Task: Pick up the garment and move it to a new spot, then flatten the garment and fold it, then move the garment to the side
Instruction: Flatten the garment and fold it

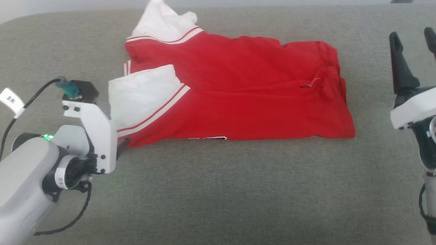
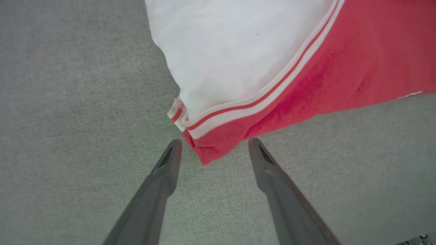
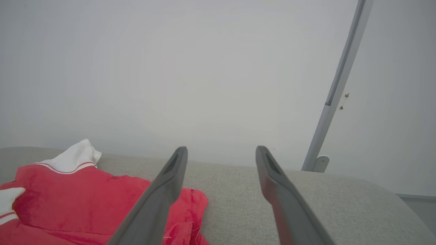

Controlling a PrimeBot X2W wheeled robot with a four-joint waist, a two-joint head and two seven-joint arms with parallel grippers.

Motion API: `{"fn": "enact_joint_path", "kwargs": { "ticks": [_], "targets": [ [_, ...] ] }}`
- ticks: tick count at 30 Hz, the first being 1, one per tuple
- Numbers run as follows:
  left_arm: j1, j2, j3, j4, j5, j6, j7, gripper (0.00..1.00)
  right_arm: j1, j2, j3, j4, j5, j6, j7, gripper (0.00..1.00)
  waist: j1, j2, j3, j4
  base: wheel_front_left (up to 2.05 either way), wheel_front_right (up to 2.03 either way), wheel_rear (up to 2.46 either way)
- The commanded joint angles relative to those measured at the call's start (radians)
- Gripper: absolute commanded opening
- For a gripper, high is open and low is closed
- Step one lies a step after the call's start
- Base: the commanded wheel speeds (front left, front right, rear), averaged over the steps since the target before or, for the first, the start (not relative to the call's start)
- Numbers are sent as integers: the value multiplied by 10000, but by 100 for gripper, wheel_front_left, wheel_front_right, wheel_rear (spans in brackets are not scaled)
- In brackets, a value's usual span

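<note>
The red jersey (image 1: pixel 238 88) lies folded on a grey cloth-covered table (image 1: pixel 218 190), its white sleeves at the left end. The left gripper (image 2: pixel 214 141) stands with fingers apart, the jersey's near-left corner between their tips. The right gripper (image 1: pixel 411 33), also spread, is well apart at the right. Behind are a pale wall (image 3: pixel 204 68) and a grey metal post (image 3: pixel 337 88). The black lettering (image 1: pixel 207 138) is mostly tucked under the near edge
</note>
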Motion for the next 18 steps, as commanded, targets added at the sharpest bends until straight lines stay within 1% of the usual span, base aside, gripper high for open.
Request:
{"fn": "enact_joint_path", "kwargs": {
  "ticks": [1, 3, 8, 15, 16, 17, 18],
  "targets": [
    [178, -34, 139, 185, -144, 86, -141, 100, 219, 156, -122, -298, -135, 0, 145, 100, 0, 0, 101, -170, 0, 0, 0],
    [223, -20, 144, 464, -147, 98, -176, 100, 385, 300, -231, -555, -189, 0, 283, 100, 0, 0, 156, -287, 0, 0, 0],
    [243, -207, 192, 1194, -270, 0, -317, 100, 670, 565, -357, -1022, -299, 0, 556, 100, 0, 0, 248, -499, 0, 0, 0],
    [188, -735, 163, 2593, -390, -387, -590, 100, 1143, 758, -381, -1469, -259, 0, 994, 100, 0, 0, 306, -700, 0, 0, 0],
    [189, -809, 141, 2733, -426, -506, -614, 79, 1185, 713, -370, -1475, -246, 0, 1054, 100, 0, 0, 300, -717, 0, 0, 0],
    [190, -854, 80, 2883, -427, -638, -597, 13, 1234, 682, -347, -1465, -215, 0, 1172, 100, 0, 0, 288, -724, 0, 0, 0],
    [199, -890, 35, 3033, -429, -715, -571, 0, 1308, 677, -318, -1448, -163, 0, 1279, 100, 0, 0, 271, -727, 0, 0, 0]
  ]
}}
